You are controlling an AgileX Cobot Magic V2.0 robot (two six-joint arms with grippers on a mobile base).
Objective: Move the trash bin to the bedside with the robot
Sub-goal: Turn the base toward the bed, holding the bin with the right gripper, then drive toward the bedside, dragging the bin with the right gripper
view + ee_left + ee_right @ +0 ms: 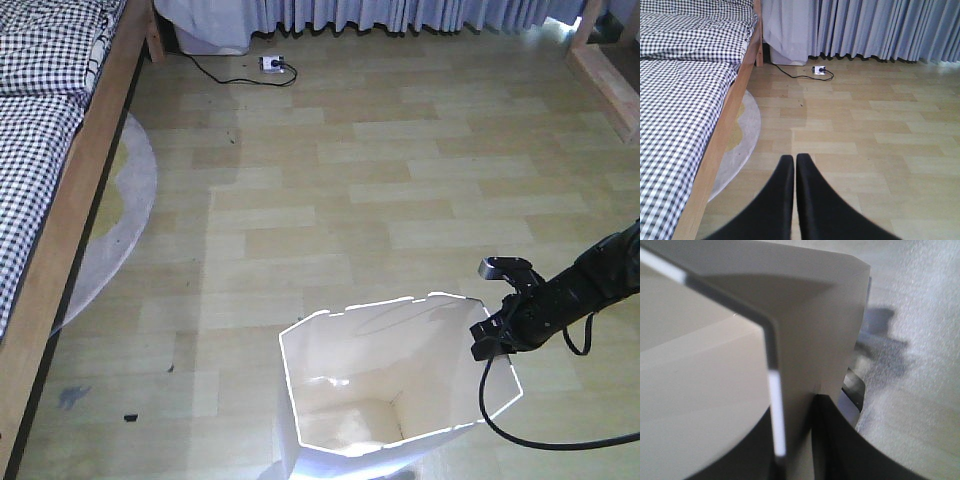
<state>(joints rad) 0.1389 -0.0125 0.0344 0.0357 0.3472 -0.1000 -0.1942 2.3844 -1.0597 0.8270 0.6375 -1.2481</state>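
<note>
The white trash bin [400,400] with a faceted rim and cream inside stands on the wooden floor at the bottom centre of the front view. My right gripper [497,335] is shut on its right rim; in the right wrist view the bin wall [805,355] runs between the two black fingers [840,450]. The bed with light wooden frame [80,190] and checked bedding [40,110] runs along the left. In the left wrist view my left gripper [794,162] is shut and empty, above the floor near the bed frame [727,125].
A round grey rug [125,220] lies beside the bed. A white power strip with a black cord [272,65] lies near the curtains [400,15] at the back. A wooden furniture leg [605,70] stands at the far right. Small dark marks [130,416] dot the floor.
</note>
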